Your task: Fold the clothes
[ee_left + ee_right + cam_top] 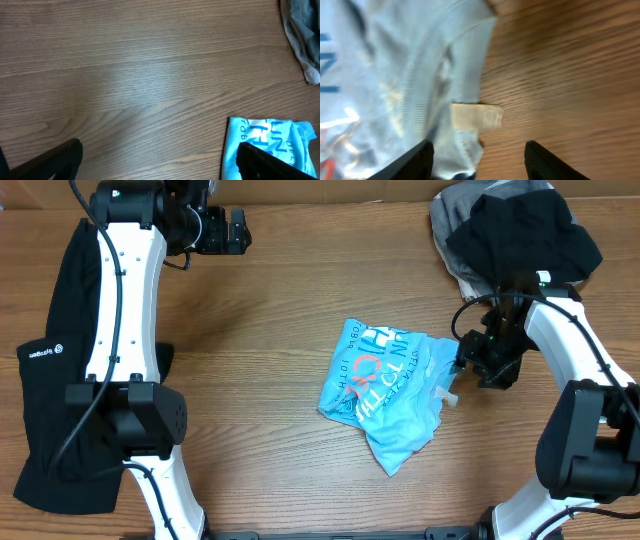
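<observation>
The light blue T-shirt (385,390) with white lettering lies crumpled in the middle of the table. My right gripper (464,366) is open at the shirt's right edge. In the right wrist view its fingers (480,162) straddle the shirt's hem (410,90), just below a white label (477,116). My left gripper (238,230) is open and empty at the far left of the table, away from the shirt. In the left wrist view its fingers (160,165) are spread over bare wood, and the shirt (270,135) shows at the lower right.
A long black garment (50,350) with a small white logo lies along the left edge, partly under the left arm. A pile of black and grey garments (520,235) sits at the far right corner; its grey edge shows in the left wrist view (302,35).
</observation>
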You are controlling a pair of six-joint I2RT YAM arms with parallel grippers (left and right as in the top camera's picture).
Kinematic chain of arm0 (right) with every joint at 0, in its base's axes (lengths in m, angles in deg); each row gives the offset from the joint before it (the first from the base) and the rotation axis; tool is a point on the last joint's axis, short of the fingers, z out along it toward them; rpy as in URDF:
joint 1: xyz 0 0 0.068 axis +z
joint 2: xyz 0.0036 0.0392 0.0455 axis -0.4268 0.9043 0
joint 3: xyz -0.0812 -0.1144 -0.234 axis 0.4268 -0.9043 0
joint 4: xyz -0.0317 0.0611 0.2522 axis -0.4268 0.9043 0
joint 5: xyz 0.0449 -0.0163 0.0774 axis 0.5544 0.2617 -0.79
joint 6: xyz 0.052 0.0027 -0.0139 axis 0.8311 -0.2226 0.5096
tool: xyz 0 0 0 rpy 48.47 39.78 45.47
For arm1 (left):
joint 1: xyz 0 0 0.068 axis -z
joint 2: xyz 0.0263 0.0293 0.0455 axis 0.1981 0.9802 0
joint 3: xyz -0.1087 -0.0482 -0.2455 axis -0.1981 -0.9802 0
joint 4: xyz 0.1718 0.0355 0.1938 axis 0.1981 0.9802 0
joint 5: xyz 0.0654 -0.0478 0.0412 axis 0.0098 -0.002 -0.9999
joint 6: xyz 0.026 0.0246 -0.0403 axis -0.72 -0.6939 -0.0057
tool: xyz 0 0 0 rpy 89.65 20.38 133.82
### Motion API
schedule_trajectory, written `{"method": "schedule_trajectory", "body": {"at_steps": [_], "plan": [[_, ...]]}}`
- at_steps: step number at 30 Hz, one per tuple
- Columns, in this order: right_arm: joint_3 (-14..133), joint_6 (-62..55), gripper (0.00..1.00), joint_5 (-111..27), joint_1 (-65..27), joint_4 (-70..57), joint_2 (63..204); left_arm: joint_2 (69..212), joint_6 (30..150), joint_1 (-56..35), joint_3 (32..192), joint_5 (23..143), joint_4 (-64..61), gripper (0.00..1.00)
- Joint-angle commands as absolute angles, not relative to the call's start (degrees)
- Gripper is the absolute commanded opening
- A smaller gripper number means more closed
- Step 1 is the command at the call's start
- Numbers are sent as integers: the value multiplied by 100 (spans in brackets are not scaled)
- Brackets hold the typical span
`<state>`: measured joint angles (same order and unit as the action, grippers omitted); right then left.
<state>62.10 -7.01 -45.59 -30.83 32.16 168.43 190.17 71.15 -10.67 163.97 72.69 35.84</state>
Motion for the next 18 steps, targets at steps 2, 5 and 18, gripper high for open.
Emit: {"method": "schedule_trajectory", "body": {"at_steps": [2, 5, 18], "plan": [[6269, -1157, 66, -5761, -3050, 3157, 16791, 18908, 7021, -1065, 16484, 7232, 3630, 100], [6234, -1155, 74, -5790, -2886, 3124, 16791, 18908, 7021, -1065, 16484, 7232, 3630, 100], [4691, 471, 87, -5200, -1662, 1144, 16795, 18908, 7014, -1067, 16484, 7232, 3763, 100]]}}
